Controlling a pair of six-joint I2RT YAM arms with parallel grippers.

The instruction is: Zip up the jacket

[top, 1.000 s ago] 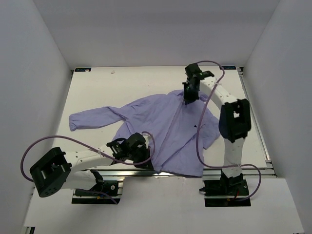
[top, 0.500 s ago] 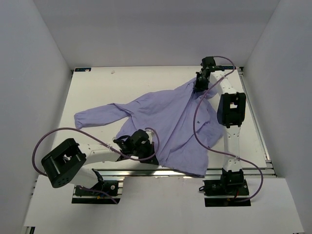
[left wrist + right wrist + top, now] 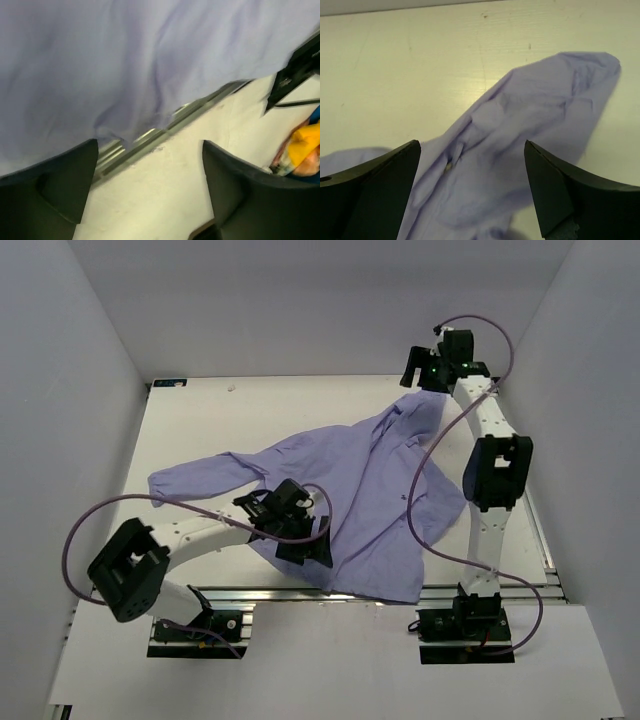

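The lavender jacket (image 3: 350, 480) lies crumpled across the table, one sleeve (image 3: 190, 475) stretched left and its lower hem draped over the near edge. My left gripper (image 3: 302, 543) hovers over the hem's left part, open, with nothing between its fingers (image 3: 70, 185); the left wrist view shows jacket fabric (image 3: 125, 65) just beyond them. My right gripper (image 3: 422, 373) is at the far right, open and above the jacket's upper end (image 3: 535, 115). A small pale piece (image 3: 448, 167) sits in a fold there, perhaps the zipper pull. The zipper line itself is hard to make out.
An aluminium rail (image 3: 440, 592) runs along the table's near edge. White walls close in the table on three sides. Purple cables (image 3: 80, 530) loop off both arms. Below the edge, the left wrist view shows a black bracket (image 3: 295, 70) and something orange-yellow (image 3: 306, 150).
Both grippers have opened and let go of the jacket. The right arm has drawn back toward the far right corner, and the left gripper has risen slightly from the hem.
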